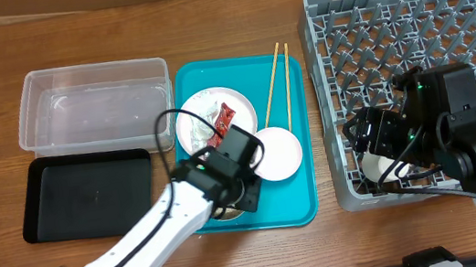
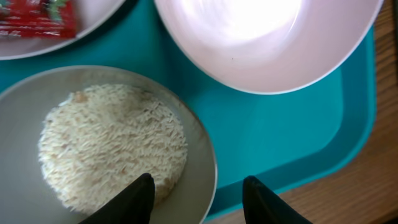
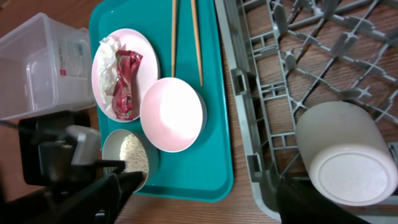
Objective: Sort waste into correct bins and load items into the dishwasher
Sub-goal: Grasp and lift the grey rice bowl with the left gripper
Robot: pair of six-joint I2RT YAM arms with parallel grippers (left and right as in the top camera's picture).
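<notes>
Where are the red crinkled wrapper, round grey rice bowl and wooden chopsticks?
red crinkled wrapper [image 3: 126,81], right wrist view, middle.
round grey rice bowl [image 2: 200,149], left wrist view, inner wall.
wooden chopsticks [image 3: 173,37], right wrist view, left stick's shaft.

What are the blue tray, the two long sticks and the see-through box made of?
The teal tray looks like smooth plastic: it has an even colour, a soft shine and a rounded moulded rim. The chopsticks look like bare wood or bamboo, pale tan and matte. The clear tub seems to be plastic rather than glass, with thin, slightly cloudy walls and rounded corners.
</notes>
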